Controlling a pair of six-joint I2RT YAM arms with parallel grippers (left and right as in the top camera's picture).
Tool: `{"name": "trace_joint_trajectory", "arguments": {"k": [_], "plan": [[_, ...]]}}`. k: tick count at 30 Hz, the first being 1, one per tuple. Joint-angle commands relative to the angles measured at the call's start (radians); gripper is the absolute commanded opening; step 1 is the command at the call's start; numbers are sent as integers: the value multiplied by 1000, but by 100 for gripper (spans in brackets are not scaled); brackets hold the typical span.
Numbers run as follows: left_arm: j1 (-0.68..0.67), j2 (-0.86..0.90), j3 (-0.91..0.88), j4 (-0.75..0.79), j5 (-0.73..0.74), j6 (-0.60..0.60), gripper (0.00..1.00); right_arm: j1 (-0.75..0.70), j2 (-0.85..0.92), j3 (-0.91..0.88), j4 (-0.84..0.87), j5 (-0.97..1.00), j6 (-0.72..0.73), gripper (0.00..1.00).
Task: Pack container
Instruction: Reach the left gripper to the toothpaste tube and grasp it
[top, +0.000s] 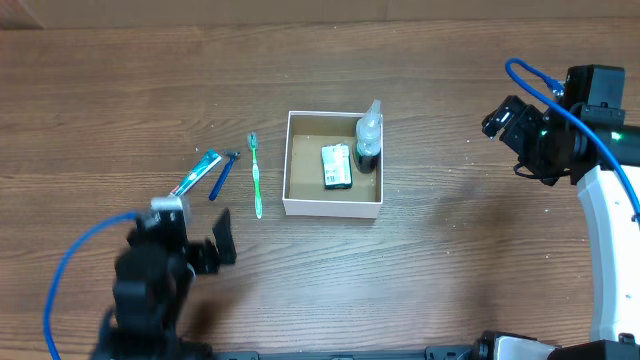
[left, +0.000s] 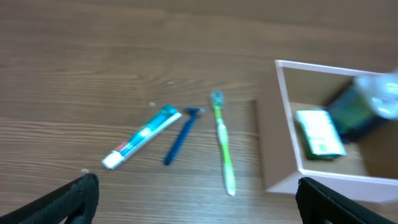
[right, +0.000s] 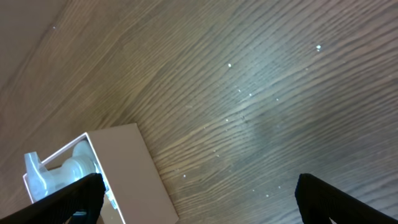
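Observation:
The container (top: 300, 206), a shallow white-walled cardboard box with a brown inside, stands mid-table. In it lie a small green-and-white packet (top: 337, 166) and a clear bottle with a dark base (top: 369, 138). Left of it on the table lie a green toothbrush (top: 256, 176), a blue razor (top: 221, 176) and a toothpaste tube (top: 196, 174). The left wrist view shows the toothbrush (left: 222, 143), razor (left: 180, 135), tube (left: 142, 137) and box (left: 287, 106). My left gripper (top: 205, 250) is open and empty, near-left of these items. My right gripper (top: 512, 132) is open and empty, far right of the box (right: 134, 168).
The brown wooden table (top: 450, 250) stretches all round the box. The right arm's white base (top: 610, 250) stands at the right edge. A blue cable (top: 70, 260) loops by the left arm.

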Motion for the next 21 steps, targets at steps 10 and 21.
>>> {"name": "trace_joint_trajectory", "arguments": {"k": [10,21], "plan": [[137,734,386,-48,-102,196,100,-2,-2,18,5,-8,8,100],[279,1048,386,77,-26,357,100,-2,-2,18,5,-8,8,100]]}}
